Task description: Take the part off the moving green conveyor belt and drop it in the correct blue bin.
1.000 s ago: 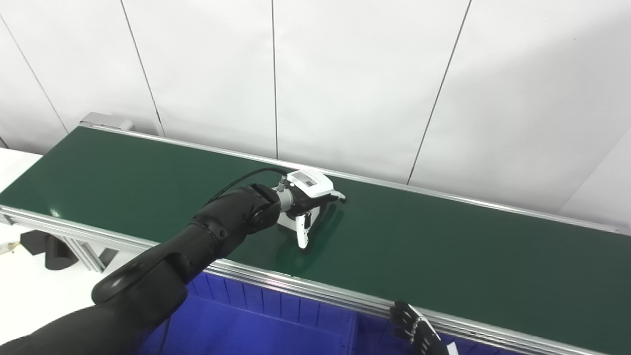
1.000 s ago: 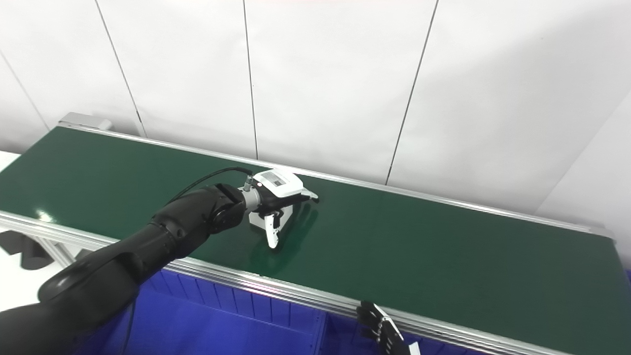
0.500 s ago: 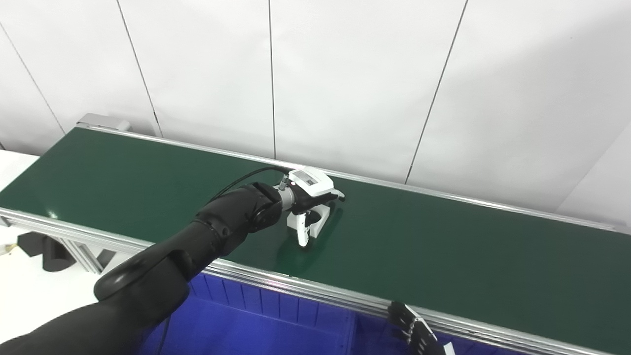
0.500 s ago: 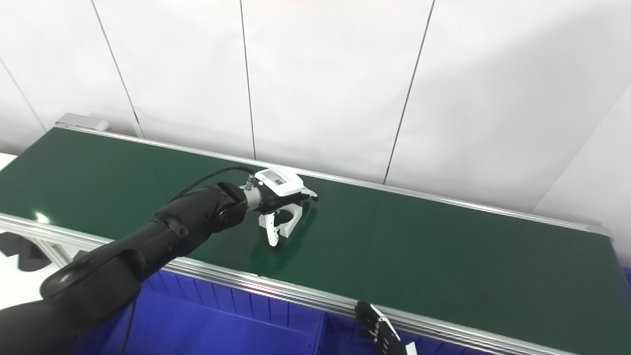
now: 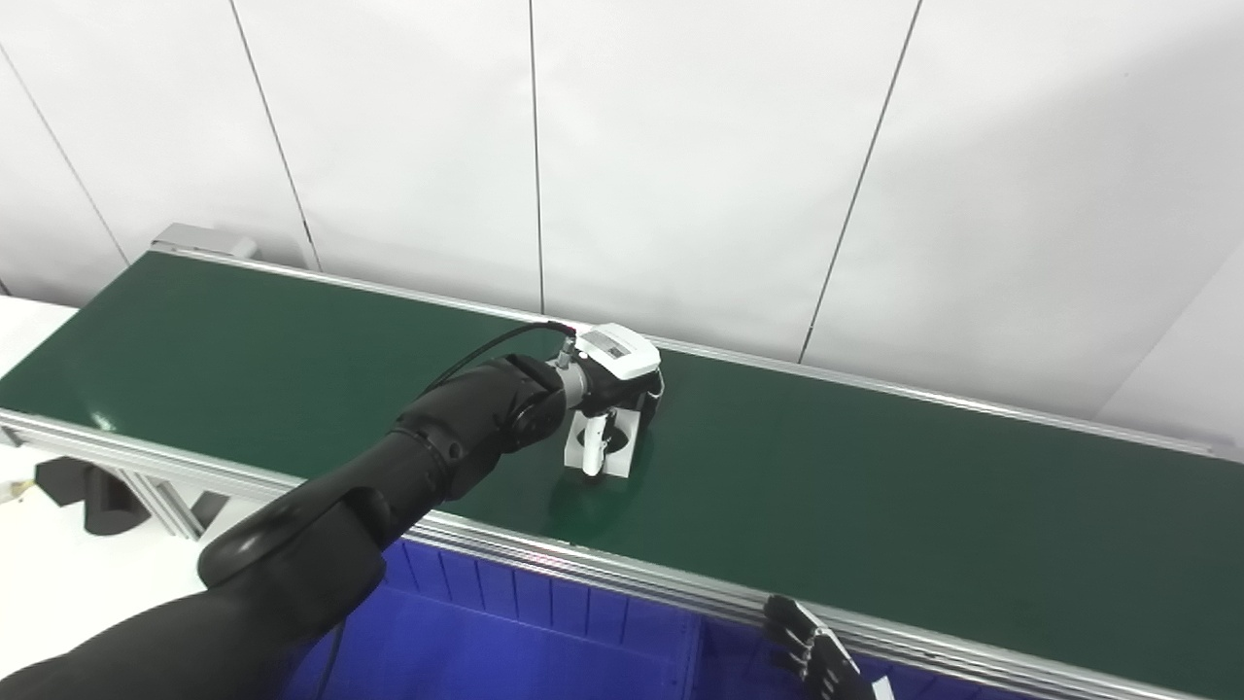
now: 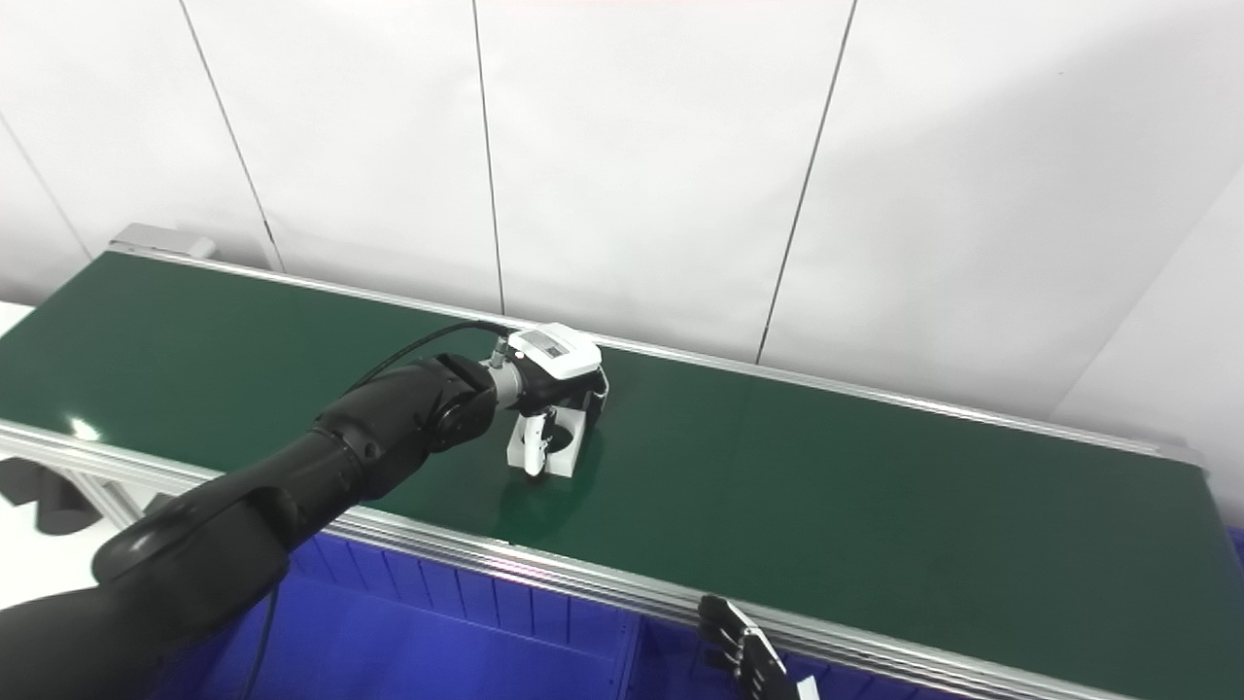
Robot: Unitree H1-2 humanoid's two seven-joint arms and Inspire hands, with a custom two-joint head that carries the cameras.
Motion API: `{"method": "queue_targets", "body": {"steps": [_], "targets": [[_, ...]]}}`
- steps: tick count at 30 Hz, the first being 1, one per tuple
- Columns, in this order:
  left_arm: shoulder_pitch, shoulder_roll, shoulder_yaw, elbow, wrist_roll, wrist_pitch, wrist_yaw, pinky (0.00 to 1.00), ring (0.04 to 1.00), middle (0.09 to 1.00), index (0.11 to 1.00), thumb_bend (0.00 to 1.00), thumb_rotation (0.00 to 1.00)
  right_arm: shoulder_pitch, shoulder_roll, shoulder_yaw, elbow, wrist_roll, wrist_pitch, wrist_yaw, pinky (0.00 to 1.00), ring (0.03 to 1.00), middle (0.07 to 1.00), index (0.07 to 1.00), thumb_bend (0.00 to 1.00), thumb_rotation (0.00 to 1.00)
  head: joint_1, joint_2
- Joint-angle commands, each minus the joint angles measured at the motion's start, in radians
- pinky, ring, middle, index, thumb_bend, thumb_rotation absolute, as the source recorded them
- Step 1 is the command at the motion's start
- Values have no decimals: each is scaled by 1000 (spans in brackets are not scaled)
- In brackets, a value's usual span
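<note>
- Gripping the white part point(image 5: 604, 442), left hand point(image 5: 614, 381) closes over it at mid-belt, nearer the far edge of the green conveyor belt point(image 5: 875, 506)
- Right hand point(image 6: 746, 653): below the near rail, fingers spread, holding nothing, over the blue bin point(image 5: 505, 642)

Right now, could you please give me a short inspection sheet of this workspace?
Surface: green conveyor belt, silver side rails.
Job's things: white part on the belt under the left hand; blue bin below the near rail.
Clutter: nothing seen.
Hands: left hand closed around the part; right hand low at the near rail, holding nothing, fingers apart.
Cables: black cable at the left wrist.
Surroundings: white panelled wall.
</note>
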Motion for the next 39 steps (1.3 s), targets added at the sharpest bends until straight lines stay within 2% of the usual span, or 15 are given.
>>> {"method": "queue_targets", "body": {"steps": [1, 6, 14, 17, 20, 23, 24, 25, 26, 27, 28, 29, 30, 33, 39], "targets": [[-46, 20, 12, -31, -9, 7, 20, 309, 374, 487, 550, 494, 0, -8, 15, 7, -17, -2, -1, 23, 750, 814, 905, 825, 993, 264, 1, 1], [-43, 20, 8, -45, -2, 10, 35, 327, 378, 498, 546, 494, 0, -8, 13, 9, -16, -7, -1, 19, 744, 810, 903, 825, 990, 266, 1, 2], [-35, 33, 14, -131, -4, 38, -23, 301, 369, 487, 556, 493, 0, -4, 14, 4, -20, 2, -1, 31, 748, 812, 904, 824, 991, 270, 7, 9], [-13, 51, 38, -260, -24, 61, -92, 331, 378, 496, 551, 494, 0, -4, 12, 2, -20, 0, -1, 33, 747, 811, 904, 828, 993, 276, 15, 14], [14, 64, 69, -398, -54, 99, -177, 259, 374, 467, 538, 497, 0, -5, 10, -2, -18, 6, -1, 42, 752, 815, 905, 830, 986, 262, 20, 22], [39, 83, 101, -566, -94, 158, -299, 258, 386, 462, 527, 500, 0, -9, 8, -10, -18, 15, -1, 57, 755, 819, 904, 831, 982, 257, 24, 58], [45, 89, 113, -623, -108, 182, -344, 270, 389, 462, 527, 500, 0, -10, 7, -14, -22, 16, -1, 63, 754, 819, 904, 833, 980, 259, 24, 90], [55, 97, 127, -690, -126, 213, -393, 279, 387, 460, 530, 499, 0, -12, 6, -17, -25, 17, -1, 68, 753, 819, 906, 835, 975, 260, 24, 97], [59, 104, 140, -744, -140, 242, -436, 289, 388, 461, 532, 499, 0, -14, 5, -20, -31, 19, -1, 74, 752, 819, 907, 839, 971, 264, 27, 134], [62, 107, 148, -779, -147, 262, -467, 305, 392, 466, 532, 500, 0, -15, 5, -23, -36, 20, 0, 79, 751, 819, 909, 843, 968, 268, 27, 134], [70, 119, 158, -850, -148, 303, -521, 311, 393, 467, 532, 500, 0, -21, 3, -26, -39, 17, 0, 81, 750, 819, 909, 844, 967, 270, 30, 171], [74, 126, 165, -896, -146, 331, -559, 303, 386, 469, 538, 499, 0, -24, 2, -28, -41, 14, 0, 83, 746, 815, 915, 849, 965, 290, 31, 177], [85, 139, 174, -951, -146, 356, -594, 304, 386, 470, 539, 499, 0, -28, 3, -33, -46, 15, 0, 87, 747, 815, 915, 849, 967, 290, 35, 204], [125, 164, 199, -1046, -153, 388, -641, 311, 383, 471, 545, 498, 0, -33, 8, -46, -61, 22, -1, 102, 745, 807, 908, 847, 980, 292, 35, 230], [254, 203, 250, -1192, -187, 403, -668, 305, 382, 473, 540, 498, 0, -31, 22, -65, -109, 17, 0, 119, 719, 786, 894, 835, 990, 282, 20, 287]]}}
